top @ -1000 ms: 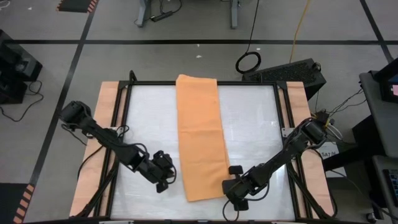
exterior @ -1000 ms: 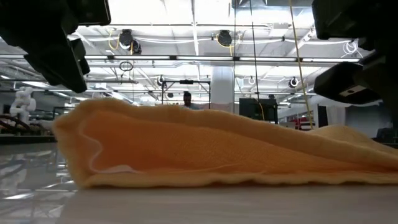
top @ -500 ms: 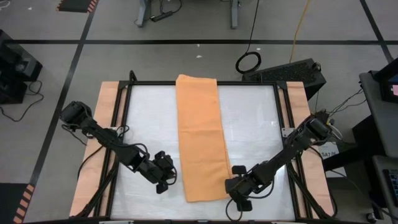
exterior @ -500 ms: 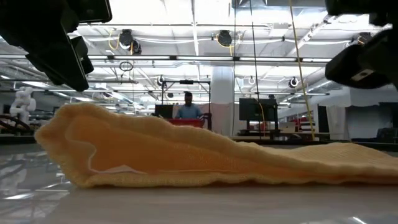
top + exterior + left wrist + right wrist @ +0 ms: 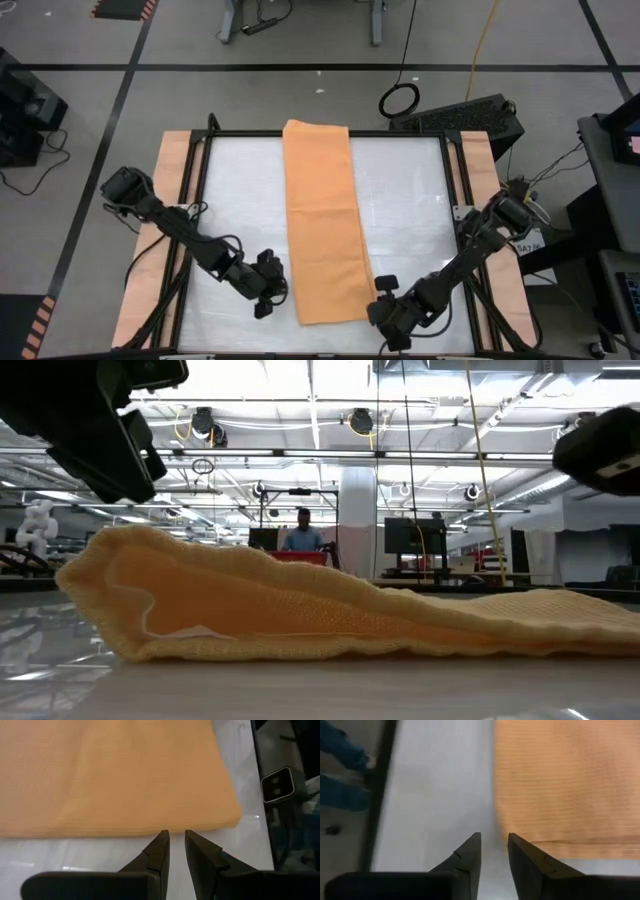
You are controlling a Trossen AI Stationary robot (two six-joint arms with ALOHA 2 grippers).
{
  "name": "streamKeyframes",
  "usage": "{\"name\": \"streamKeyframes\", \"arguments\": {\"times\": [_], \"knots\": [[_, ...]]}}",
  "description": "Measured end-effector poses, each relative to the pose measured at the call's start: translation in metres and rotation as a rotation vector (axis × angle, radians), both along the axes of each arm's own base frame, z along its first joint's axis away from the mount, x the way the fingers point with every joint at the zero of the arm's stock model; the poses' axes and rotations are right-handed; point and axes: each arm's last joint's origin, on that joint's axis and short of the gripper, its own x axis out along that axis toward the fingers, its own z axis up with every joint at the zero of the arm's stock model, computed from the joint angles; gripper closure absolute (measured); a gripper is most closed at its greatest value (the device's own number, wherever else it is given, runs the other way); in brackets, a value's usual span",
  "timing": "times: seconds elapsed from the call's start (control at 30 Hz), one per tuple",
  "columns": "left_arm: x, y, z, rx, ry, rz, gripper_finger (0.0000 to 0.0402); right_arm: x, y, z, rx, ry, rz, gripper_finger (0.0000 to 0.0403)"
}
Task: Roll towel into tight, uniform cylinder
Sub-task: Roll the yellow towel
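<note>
The orange-tan towel [image 5: 325,220] lies folded into a long strip on the white table, running from the far edge to the near edge. In the low view its near end [image 5: 300,610] is humped up on the left and flat on the right. My left gripper [image 5: 268,295] hovers just off the towel's left long edge near its near corner, its fingers [image 5: 176,840] a narrow gap apart with nothing between them. My right gripper [image 5: 383,292] stands off the towel's near right corner [image 5: 520,837], also narrowly open [image 5: 495,842] and empty.
The white table top [image 5: 240,200] has a black frame [image 5: 205,200] and wooden side boards [image 5: 170,170]. A black box [image 5: 460,115] and a cable coil [image 5: 400,100] lie beyond the far right. A person [image 5: 303,532] stands far back in the room.
My right gripper has drawn back from the towel's right edge toward the table's near edge. The towel's near right part, raised a second ago, has dropped and now lies flat, while the hump at its near left has stayed.
</note>
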Motion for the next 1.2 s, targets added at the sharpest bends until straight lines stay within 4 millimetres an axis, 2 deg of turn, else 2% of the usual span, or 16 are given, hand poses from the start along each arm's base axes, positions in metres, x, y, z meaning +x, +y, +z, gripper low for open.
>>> {"name": "streamKeyframes", "arguments": {"times": [0.2,0.7,0.9,1.07,1.2], "knots": [[0.002,-0.001,-0.003,0.002,-0.006,-0.006,0.0336,0.006,-0.006,-0.002,-0.038,-0.022,-0.004,0.0328],[0.005,-0.003,-0.001,-0.015,-0.039,-0.014,0.0336,0.004,-0.01,-0.012,-0.011,-0.003,0.022,0.0332],[0.005,-0.003,0.0,-0.007,-0.05,-0.027,0.0336,0.008,-0.015,-0.013,-0.02,-0.004,0.024,0.0394],[0.005,-0.003,0.0,-0.013,-0.045,-0.034,0.0336,0.009,-0.014,-0.008,-0.026,0.004,0.046,0.04],[0.004,-0.003,-0.001,-0.013,-0.034,-0.04,0.0336,0.008,-0.014,0.011,-0.015,0.016,0.038,0.0401]]}}
